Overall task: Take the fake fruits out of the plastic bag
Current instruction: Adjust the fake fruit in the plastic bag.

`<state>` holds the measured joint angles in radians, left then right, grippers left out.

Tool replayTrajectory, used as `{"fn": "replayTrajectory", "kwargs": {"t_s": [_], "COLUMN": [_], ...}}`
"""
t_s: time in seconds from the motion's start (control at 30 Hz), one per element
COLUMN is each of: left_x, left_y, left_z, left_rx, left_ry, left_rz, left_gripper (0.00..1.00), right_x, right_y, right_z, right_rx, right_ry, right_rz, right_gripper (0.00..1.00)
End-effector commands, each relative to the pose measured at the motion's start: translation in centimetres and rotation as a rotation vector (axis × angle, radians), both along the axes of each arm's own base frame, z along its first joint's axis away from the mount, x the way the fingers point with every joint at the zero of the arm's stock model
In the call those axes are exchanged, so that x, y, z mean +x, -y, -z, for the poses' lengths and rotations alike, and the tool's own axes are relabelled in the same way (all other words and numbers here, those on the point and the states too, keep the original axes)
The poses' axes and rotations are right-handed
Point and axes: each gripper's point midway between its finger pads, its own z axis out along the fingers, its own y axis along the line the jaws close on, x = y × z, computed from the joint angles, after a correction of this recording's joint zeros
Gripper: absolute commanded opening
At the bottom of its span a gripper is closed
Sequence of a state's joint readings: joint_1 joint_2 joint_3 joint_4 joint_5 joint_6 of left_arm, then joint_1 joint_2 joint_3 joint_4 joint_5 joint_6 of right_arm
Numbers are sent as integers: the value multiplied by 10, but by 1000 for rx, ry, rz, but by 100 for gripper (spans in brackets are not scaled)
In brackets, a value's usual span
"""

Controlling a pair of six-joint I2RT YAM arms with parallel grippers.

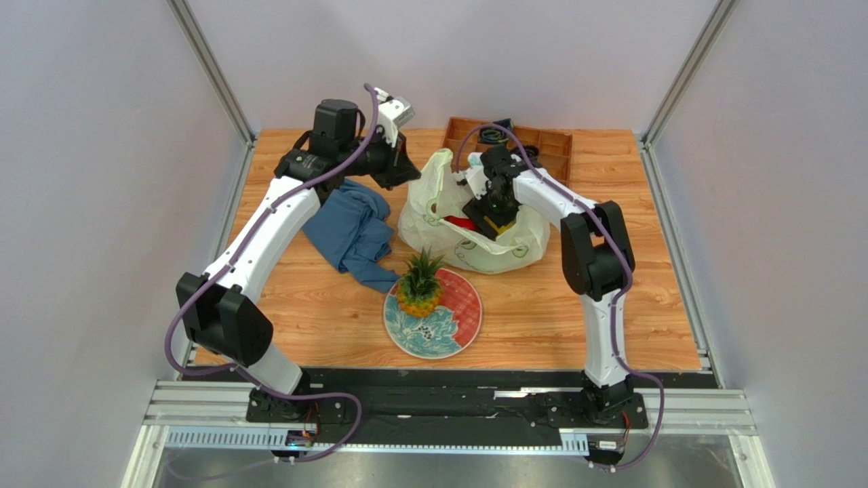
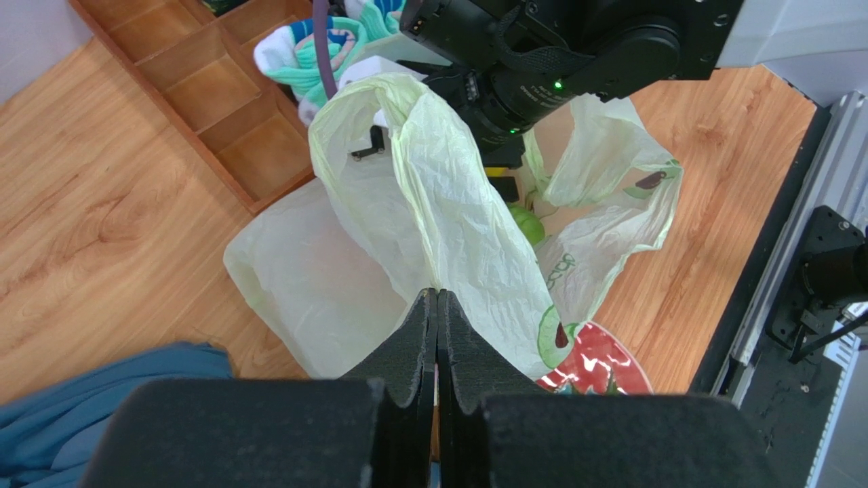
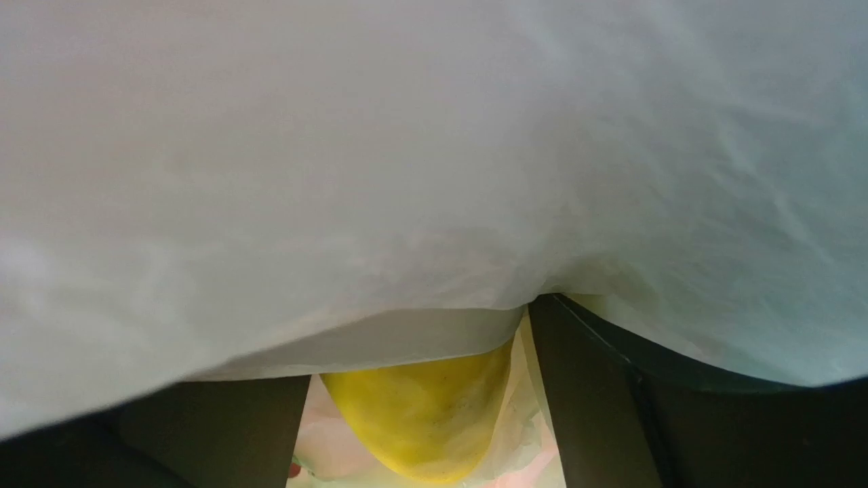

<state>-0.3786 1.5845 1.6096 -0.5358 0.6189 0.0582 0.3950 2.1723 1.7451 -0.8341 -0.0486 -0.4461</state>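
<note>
The pale yellow-green plastic bag lies at mid-table, its mouth held up. My left gripper is shut on the bag's left handle and lifts it. My right gripper is down inside the bag. In the right wrist view its fingers stand on both sides of the yellow mango; bag film hides the fingertips. A green fruit and something red show inside the bag. The pineapple stands on the patterned plate.
A blue cloth lies left of the bag. A wooden compartment tray stands behind the bag, with teal-and-white socks in it. The plate's red rim sits just in front of the bag.
</note>
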Motion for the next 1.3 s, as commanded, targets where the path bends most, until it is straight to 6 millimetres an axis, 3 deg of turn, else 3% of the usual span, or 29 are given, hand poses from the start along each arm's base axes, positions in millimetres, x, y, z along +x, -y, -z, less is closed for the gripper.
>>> {"fn": "replayTrajectory", "kwargs": {"t_s": [0.0, 0.07, 0.17, 0.2, 0.3, 0.43, 0.63, 0.73, 0.77, 0.87, 0.93, 1.0, 1.03, 1.07, 1.27], "left_x": [3, 4, 5, 5, 8, 12, 16, 17, 18, 17, 15, 14, 13, 13, 7], "left_y": [5, 5, 7, 7, 9, 11, 13, 13, 14, 16, 16, 16, 15, 14, 13], "left_z": [-6, -7, -11, -14, -16, -18, -26, -26, -23, -23, -25, -23, -24, -23, -17], "left_rx": [-19, -23, -34, -39, -45, -55, -68, -68, -69, -76, -77, -75, -74, -72, -66], "left_ry": [27, 27, 30, 34, 42, 42, 61, 61, 54, 48, 52, 46, 49, 48, 37], "left_rz": [10, 11, 13, 13, 13, 12, 7, 8, 8, 14, 16, 15, 15, 14, 17], "left_gripper": [0, 0, 0, 0, 0, 0, 0, 0, 0, 0, 0, 0, 0, 0, 0], "right_x": [1, -12, -22, -28, -48, -76, -95, -103, -107, -92, -83, -81, -80, -82, -99], "right_y": [2, 5, 2, 1, -8, -8, -9, -12, -9, 0, 5, 7, 7, 7, -3], "right_z": [-34, -37, -70, -94, -129, -140, -140, -118, -99, -66, -57, -54, -56, -60, -111], "right_rx": [9, 5, 55, 82, 183, 232, 302, 305, 283, 203, 165, 160, 166, 173, 267], "right_ry": [67, 22, 61, 107, 139, 119, 55, 7, -23, -14, 10, 37, 53, 65, 155], "right_rz": [-27, -32, -67, -101, -178, -247, -283, -326, -318, -288, -275, -265, -259, -253, -301], "right_gripper": [62, 54, 50, 50, 50, 53, 54, 54, 54, 54, 53, 62, 71, 100, 100]}}
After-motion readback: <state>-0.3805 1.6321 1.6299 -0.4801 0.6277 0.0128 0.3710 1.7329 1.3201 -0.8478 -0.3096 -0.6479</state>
